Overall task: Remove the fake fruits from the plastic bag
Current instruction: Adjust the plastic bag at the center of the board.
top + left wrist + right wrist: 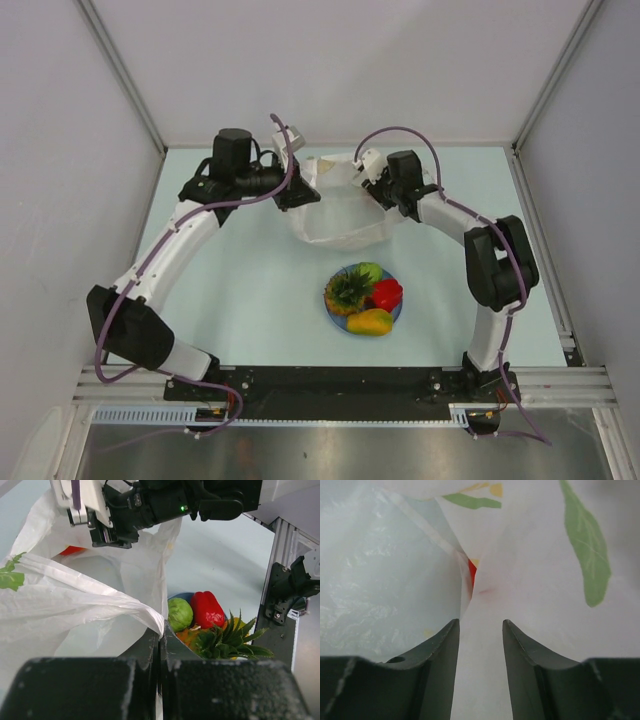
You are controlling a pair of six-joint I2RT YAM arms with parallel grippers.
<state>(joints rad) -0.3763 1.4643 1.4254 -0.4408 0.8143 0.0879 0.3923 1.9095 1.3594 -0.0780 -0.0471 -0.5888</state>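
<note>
The white plastic bag (335,212) hangs slack between my two grippers at the table's far middle. My left gripper (306,194) is shut on the bag's edge (150,614). My right gripper (372,182) is at the bag's right side, its jaws apart with a fold of bag (480,645) lying between the fingers (447,645). The fake fruits lie out of the bag on a blue plate (398,312): pineapple (350,292), green cabbage (371,271), red pepper (387,294), mango (371,322). A red-orange patch (72,550) shows through the bag; I cannot tell what it is.
The plate of fruit also shows in the left wrist view (181,597), just below and beyond the bag. Grey walls close in the table on the left, back and right. The black base rail (340,380) runs along the near edge.
</note>
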